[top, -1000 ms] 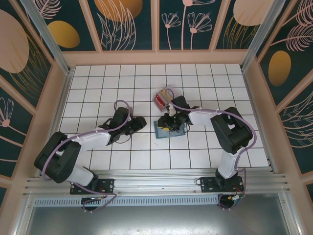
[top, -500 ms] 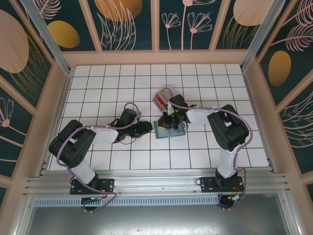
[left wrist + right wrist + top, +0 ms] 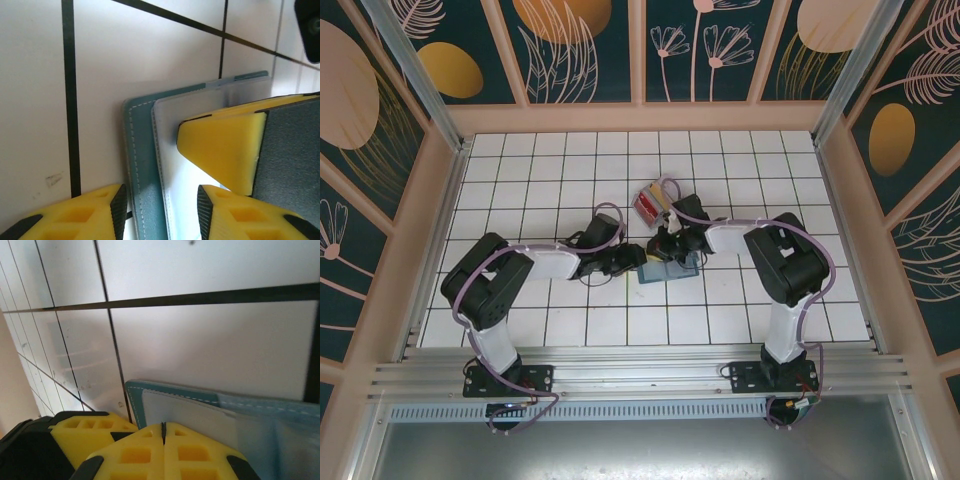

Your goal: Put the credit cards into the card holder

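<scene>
Left arm has swung in from the left over the last second. Left gripper [image 3: 160, 200] now sits at the card holder's [image 3: 142, 160] left edge, jaws part open with the teal cover between them, nothing gripped. Right gripper [image 3: 163, 426] has snapped shut at the holder's far edge, pads together; can't tell if a page is pinched. Looks like I'm setting up to hold its left edge. Counts: one holder, mid-table. One stack of credit cards [image 3: 647, 207] just beyond it, red and yellow showing, number unclear, none loaded.
</scene>
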Controlling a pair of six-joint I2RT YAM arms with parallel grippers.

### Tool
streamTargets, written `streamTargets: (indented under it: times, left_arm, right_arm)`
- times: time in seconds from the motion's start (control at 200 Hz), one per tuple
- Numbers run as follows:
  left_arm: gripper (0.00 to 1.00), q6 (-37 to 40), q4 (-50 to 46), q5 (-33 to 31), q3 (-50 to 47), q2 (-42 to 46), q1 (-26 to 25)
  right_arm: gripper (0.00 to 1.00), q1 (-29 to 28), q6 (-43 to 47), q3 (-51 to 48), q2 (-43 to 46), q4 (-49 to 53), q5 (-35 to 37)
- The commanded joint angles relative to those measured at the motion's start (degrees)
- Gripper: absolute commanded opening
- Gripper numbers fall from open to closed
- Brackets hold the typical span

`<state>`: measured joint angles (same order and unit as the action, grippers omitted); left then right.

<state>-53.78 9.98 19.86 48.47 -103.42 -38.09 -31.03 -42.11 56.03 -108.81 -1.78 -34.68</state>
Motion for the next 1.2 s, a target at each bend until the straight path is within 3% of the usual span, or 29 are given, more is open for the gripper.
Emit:
streamTargets:
  times: [0.0, 0.445, 0.731, 0.986, 1.076, 1.196]
  left_arm:
    - [0.44, 4.5, -10.5, -8.2, 2.6, -3.9, -1.5]
    - [0.41, 7.0, -21.0, -16.2, 9.0, -11.4, -3.9]
    - [0.41, 7.0, -19.4, -15.9, 7.6, -12.7, -4.0]
    - [0.41, 6.5, -17.4, -14.9, 4.8, -12.7, -4.0]
    - [0.41, 6.3, -17.0, -14.9, 4.2, -12.1, -4.0]
    - [0.40, 6.2, -16.3, -14.9, 3.9, -11.2, -3.9]
  right_arm:
    - [0.00, -0.6, -2.8, -1.9, 1.7, -4.5, -3.7]
    - [0.00, -0.7, -5.7, -3.6, 6.2, -8.4, -4.0]
    - [0.03, 1.1, -6.3, -2.2, 8.0, -8.6, -5.6]
    - [0.12, 2.7, -2.9, 3.5, 10.7, -3.3, -5.8]
    - [0.15, 4.4, 2.1, 7.6, 12.1, 3.0, -2.6]
    - [0.30, 8.2, 9.9, 13.8, 12.9, 11.6, 4.8]
